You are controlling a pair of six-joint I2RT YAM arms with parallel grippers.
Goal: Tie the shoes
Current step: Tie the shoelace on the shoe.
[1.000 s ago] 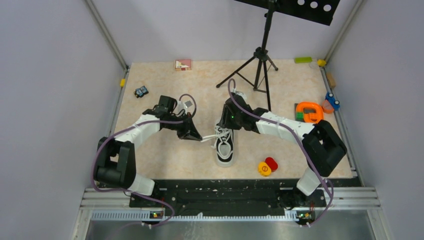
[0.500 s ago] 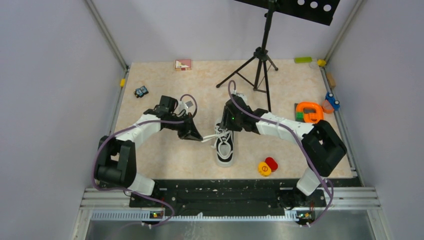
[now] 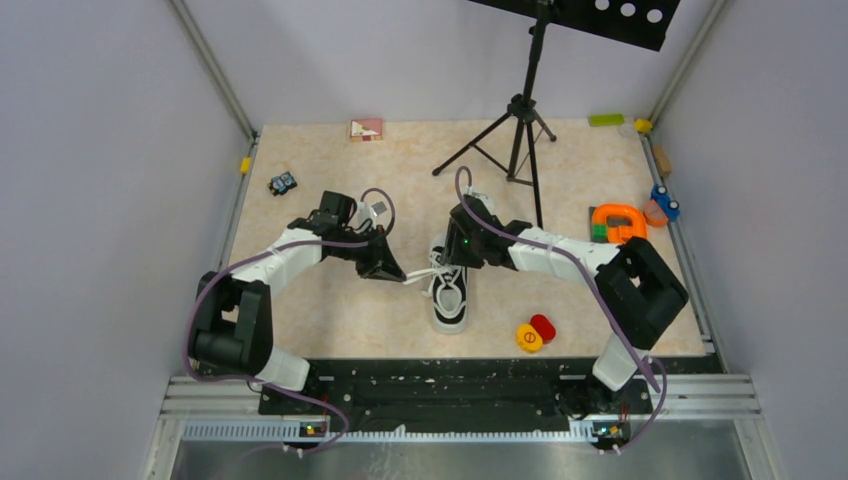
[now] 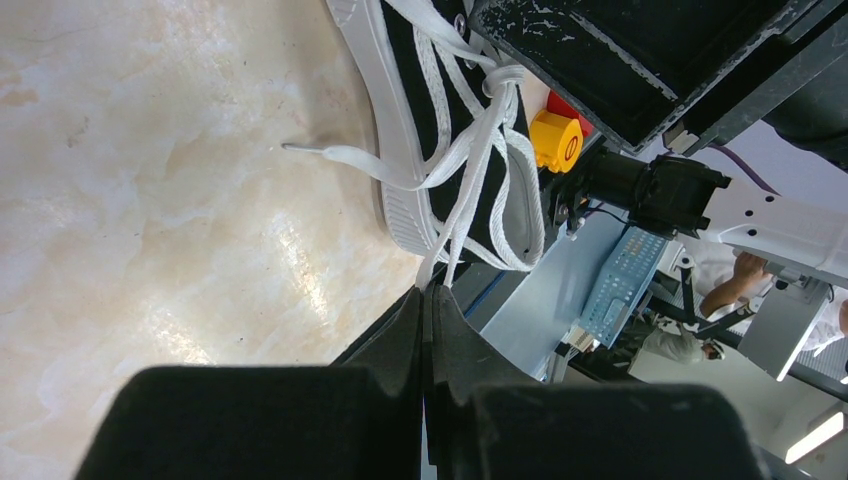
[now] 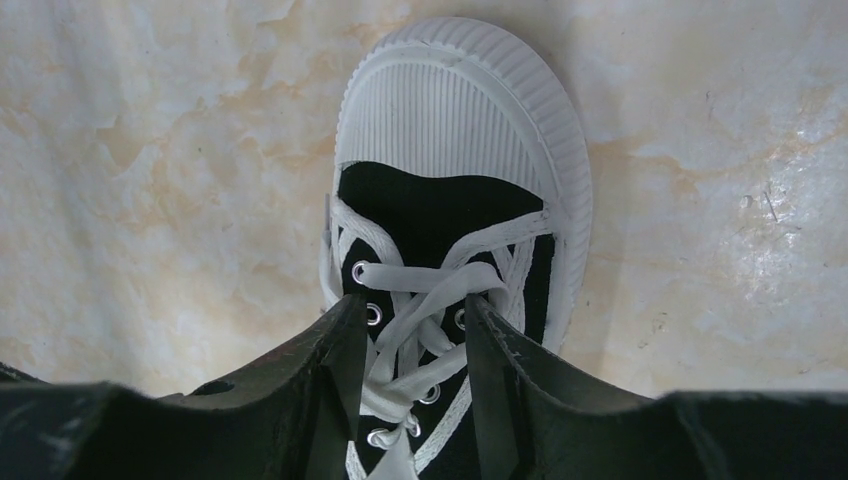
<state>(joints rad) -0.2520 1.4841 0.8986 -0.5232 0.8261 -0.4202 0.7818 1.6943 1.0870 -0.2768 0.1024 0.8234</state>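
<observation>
Black canvas sneaker (image 3: pixel 449 297) with ribbed white toe cap, mid marbled beige counter (image 3: pixel 320 310). Left hand (image 4: pixel 428 295) pinched tight on flat white lace (image 4: pixel 470 150). Right hand (image 5: pixel 412 320) half-wide astride the lacing. Tripod (image 3: pixel 515 130) legs behind; red and yellow discs (image 3: pixel 535 333) beside.

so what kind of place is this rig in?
Probably a robot lab test cell, not a home: plain panel walls on metal frame rails, a tripod standing on the table, and an orange toy and others scattered around the shoe.
</observation>
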